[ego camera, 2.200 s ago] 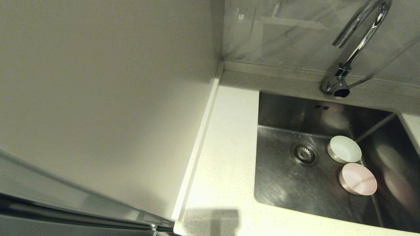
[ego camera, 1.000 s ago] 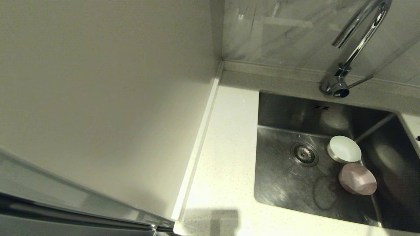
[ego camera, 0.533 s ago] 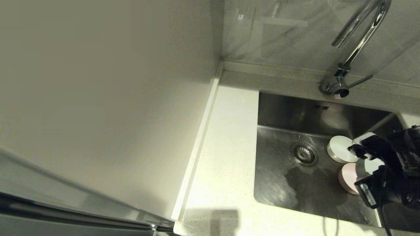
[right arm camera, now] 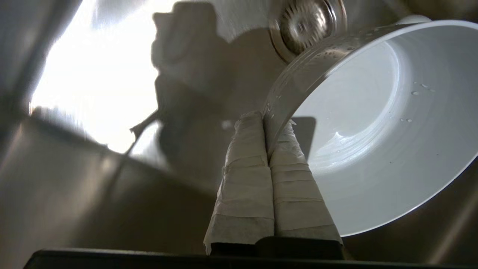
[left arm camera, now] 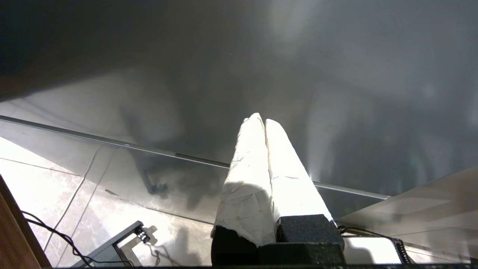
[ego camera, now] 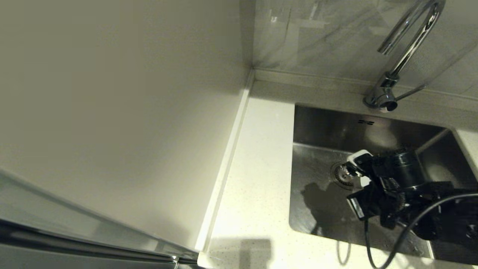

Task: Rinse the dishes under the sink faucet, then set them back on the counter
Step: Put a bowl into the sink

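Note:
My right gripper (right arm camera: 268,120) is shut on the rim of a white bowl (right arm camera: 373,130) with a wet silvery outer side. The bowl hangs tilted low inside the sink (ego camera: 321,127), just beside the round strainer drain (right arm camera: 306,22). In the head view the right gripper (ego camera: 355,171) and its black arm reach in from the right and hide the pale blue and pink bowls. The chrome faucet (ego camera: 407,33) arches over the basin's back edge, and no water runs from it. My left gripper (left arm camera: 261,121) is parked shut and empty, away from the counter.
The white speckled counter (ego camera: 257,168) runs along the sink's left side, bounded by a raised edge strip (ego camera: 227,157) and a plain cream wall panel (ego camera: 112,112). The faucet's thin lever (ego camera: 410,92) sticks out to the right. A black cable (ego camera: 396,239) loops over the sink's front rim.
My right arm came in from the right carrying the white bowl and moved left across the sink to the drain. It now covers the pale blue and pink bowls.

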